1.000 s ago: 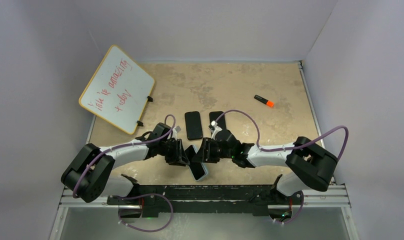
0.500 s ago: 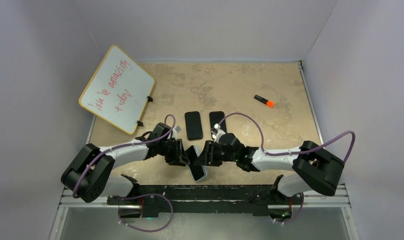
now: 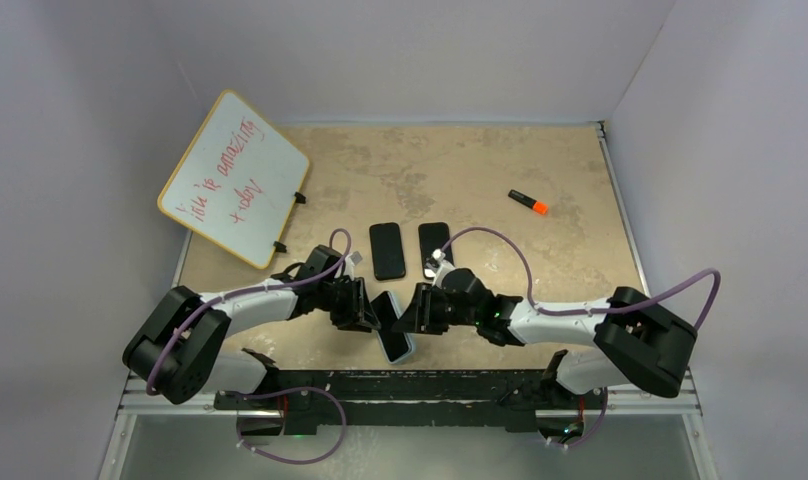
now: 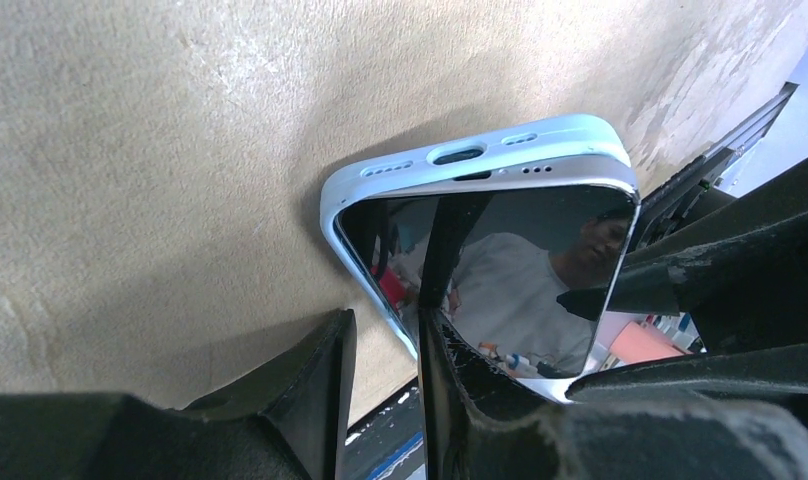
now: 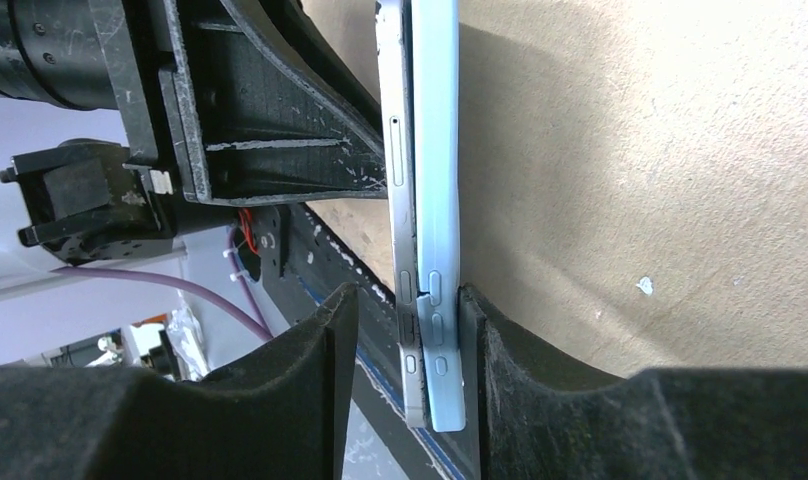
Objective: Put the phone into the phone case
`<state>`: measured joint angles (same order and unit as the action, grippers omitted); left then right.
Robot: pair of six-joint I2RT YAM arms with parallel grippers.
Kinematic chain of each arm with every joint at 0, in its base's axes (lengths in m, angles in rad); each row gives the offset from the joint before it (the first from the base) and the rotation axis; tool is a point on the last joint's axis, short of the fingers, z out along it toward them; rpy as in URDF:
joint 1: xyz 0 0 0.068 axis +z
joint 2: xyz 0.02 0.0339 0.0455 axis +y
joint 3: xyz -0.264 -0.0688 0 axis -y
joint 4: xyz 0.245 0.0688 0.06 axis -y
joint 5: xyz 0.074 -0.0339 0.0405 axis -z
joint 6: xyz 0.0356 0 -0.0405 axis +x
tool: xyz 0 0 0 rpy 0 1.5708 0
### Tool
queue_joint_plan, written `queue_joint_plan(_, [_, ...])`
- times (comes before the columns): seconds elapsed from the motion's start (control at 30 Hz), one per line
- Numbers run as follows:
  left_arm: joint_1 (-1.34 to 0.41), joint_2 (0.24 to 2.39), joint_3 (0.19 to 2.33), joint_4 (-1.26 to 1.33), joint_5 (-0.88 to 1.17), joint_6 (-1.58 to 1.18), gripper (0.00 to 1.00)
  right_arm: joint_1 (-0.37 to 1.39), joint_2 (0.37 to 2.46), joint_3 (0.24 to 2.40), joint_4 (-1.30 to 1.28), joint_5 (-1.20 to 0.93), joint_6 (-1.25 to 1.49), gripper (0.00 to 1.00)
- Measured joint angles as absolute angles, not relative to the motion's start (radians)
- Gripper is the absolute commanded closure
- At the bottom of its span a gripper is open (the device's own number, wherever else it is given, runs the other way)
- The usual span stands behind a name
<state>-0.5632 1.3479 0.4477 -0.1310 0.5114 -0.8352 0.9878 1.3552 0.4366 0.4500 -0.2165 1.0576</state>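
phone (image 4: 500, 280) and pale blue phone case (image 4: 480, 150), pressed together on edge, were touched by one finger of the left gripper (image 4: 390, 335) while the right gripper (image 5: 408, 295) straddled them, one finger not touching.

Robotics lab test cell: plain white walls (image 3: 430, 60) box in a mottled tan tabletop (image 3: 460, 170), with a silver metal mounting rail (image 3: 645, 403) and a red-scribbled whiteboard (image 3: 235, 180).

A: What's the room like?
B: Plain pale walls (image 3: 410, 50) on 3 sides, evenly lit, boxing in a mottled tan tabletop (image 3: 480, 160).
A: Any furniture?
B: 1 whiteboard (image 3: 234, 180), leaning at the left wall.
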Motion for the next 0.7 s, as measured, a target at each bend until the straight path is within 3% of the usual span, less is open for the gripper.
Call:
queue_joint_plan(0.07, [-0.563,1.35,0.447,-0.128,0.513,-0.838,0.69,0.989,1.359,0.437,0.447,-0.21,1.057,0.68])
queue_joint_plan(0.2, [-0.563,1.35,0.447,-0.126,0.516,-0.838,0.69,0.993,1.378,0.437,0.44,-0.2,1.055,0.99])
queue_joint_plan(0.37, [-0.563,1.35,0.447,-0.13,0.514,-0.837,0.69,1.026,1.369,0.463,0.374,-0.144,1.023,1.0])
queue_joint_plan(0.47, [-0.563,1.35,0.447,-0.132,0.516,-0.837,0.69,1.045,1.357,0.493,0.32,-0.104,1.0,0.81])
queue_joint_plan(0.53, [-0.563,1.35,0.447,-0.133,0.514,-0.836,0.69,1.048,1.354,0.496,0.307,-0.093,0.997,0.76])
queue_joint_plan(0.63, [-0.563,1.349,0.447,-0.133,0.511,-0.836,0.69,1.049,1.354,0.499,0.299,-0.089,0.997,0.76])
queue_joint_plan(0.7, [-0.563,1.349,0.447,-0.131,0.511,-0.836,0.69,1.049,1.354,0.499,0.297,-0.089,1.003,0.87])
